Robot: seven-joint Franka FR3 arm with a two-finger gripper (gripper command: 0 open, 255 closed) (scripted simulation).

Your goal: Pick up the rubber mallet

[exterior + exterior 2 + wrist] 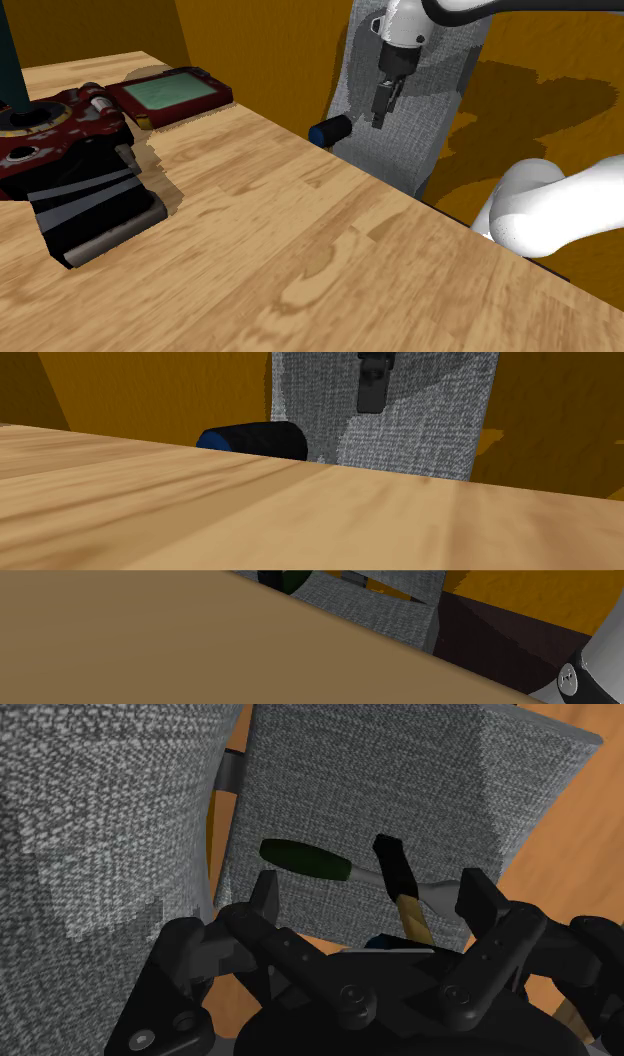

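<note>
I am holding my gripper (pixel 370 884) released, fingers standing apart and clasping nothing, over a grey fabric chair (pixel 400 165) just past the far edge of the surface (pixel 300 250). The rubber mallet (pixel 408 904) is sitting right ahead of me, its tan handle running away from my palm between the fingers, nearer the right one. In the shoulder view, what I am taking for its dark, blue-faced head (pixel 328 130) is lying left of and below me. A green-handled tool (pixel 305 859) is resting on the chair by the handle's far end.
</note>
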